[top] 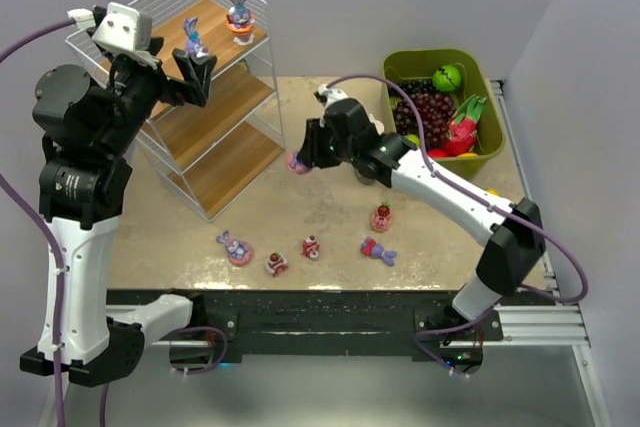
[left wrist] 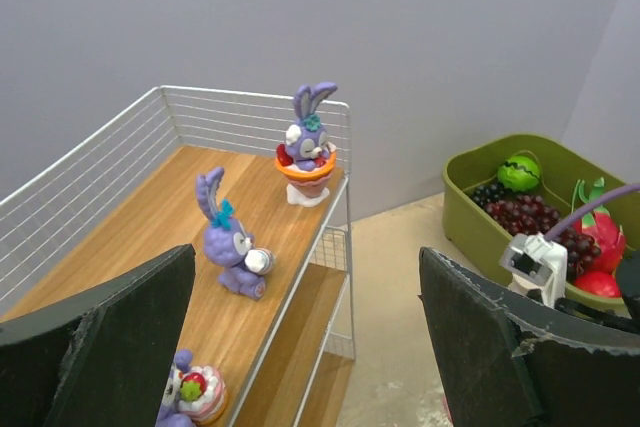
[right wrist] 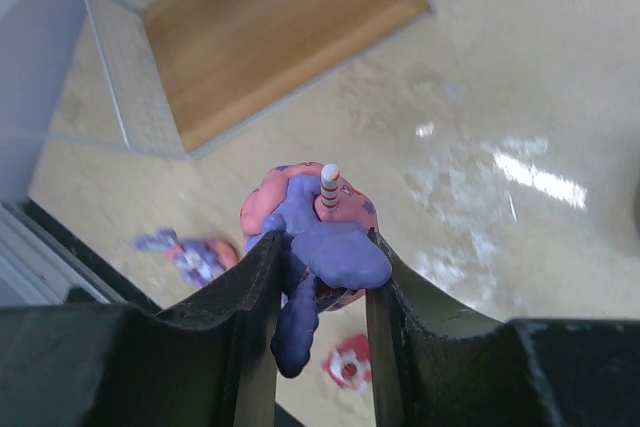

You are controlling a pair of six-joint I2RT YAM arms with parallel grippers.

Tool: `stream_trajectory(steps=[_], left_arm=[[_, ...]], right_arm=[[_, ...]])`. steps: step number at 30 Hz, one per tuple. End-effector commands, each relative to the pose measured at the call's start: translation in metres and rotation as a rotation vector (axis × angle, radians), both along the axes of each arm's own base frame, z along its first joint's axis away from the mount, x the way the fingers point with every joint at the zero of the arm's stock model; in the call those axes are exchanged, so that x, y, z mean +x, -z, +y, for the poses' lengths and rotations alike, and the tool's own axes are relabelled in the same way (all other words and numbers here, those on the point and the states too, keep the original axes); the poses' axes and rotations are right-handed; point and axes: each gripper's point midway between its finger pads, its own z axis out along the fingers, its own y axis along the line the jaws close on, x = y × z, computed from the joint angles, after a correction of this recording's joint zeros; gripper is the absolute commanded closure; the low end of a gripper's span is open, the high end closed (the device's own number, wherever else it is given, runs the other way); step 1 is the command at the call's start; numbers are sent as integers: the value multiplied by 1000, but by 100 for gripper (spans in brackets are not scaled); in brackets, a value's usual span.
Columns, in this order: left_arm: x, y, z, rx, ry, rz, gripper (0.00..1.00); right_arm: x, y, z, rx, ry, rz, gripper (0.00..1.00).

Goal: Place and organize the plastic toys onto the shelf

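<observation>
The purple bunny on a pink base (right wrist: 335, 252) is pinched in the right pincer (right wrist: 322, 262), apparently held clear of the desk (top: 330, 202) just right of the shelf (top: 215, 162), probably for carrying to a tier. Five more toys (top: 311, 246) lie scattered toward the near desk edge. The shelf's top board holds two upright bunnies (left wrist: 232, 242) and a cake piece (left wrist: 195, 392). The left pincer (top: 198, 75) hangs wide and empty beside them. Far right, the green bin (top: 482, 82) holds grapes (top: 430, 107), a green apple (top: 447, 77) and a dragon fruit (top: 465, 132).
</observation>
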Motion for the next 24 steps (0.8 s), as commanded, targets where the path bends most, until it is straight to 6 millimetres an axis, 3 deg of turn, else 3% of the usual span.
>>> stream_trajectory(steps=[1,3,4,5,6,7,9,10,16,19,24], left_arm=[[-15,-37,13,-60,-59,-120,3],[-20,-41,13,-64,-55,-140,3],[-21,-42,14,-66,-56,-144,3],[-21,-42,14,-65,-55,-144,3],[-23,-43,14,-66,-55,-149,3],[-24,-44,15,-66,-60,-150,3],[-27,-46,17,-68,-66,-161,3],[-27,-47,17,-67,-68,-167,3],[-31,-53,20,-82,-78,-186,3],[-32,-54,20,-87,-75,-189,3],[-32,-51,20,-88,-79,-184,3]], right_arm=[[34,-65,25,118,91,-74,100],[46,-62,37,123,96,-62,100],[51,-81,43,155,98,-89,100],[55,-85,47,167,105,-91,100],[61,-77,52,153,111,-78,100],[66,-92,55,178,120,-101,100],[74,-92,63,189,131,-98,100],[78,-108,66,220,132,-121,100],[103,-137,82,277,185,-181,100],[111,-146,83,306,217,-201,100],[122,-144,89,335,247,-212,100]])
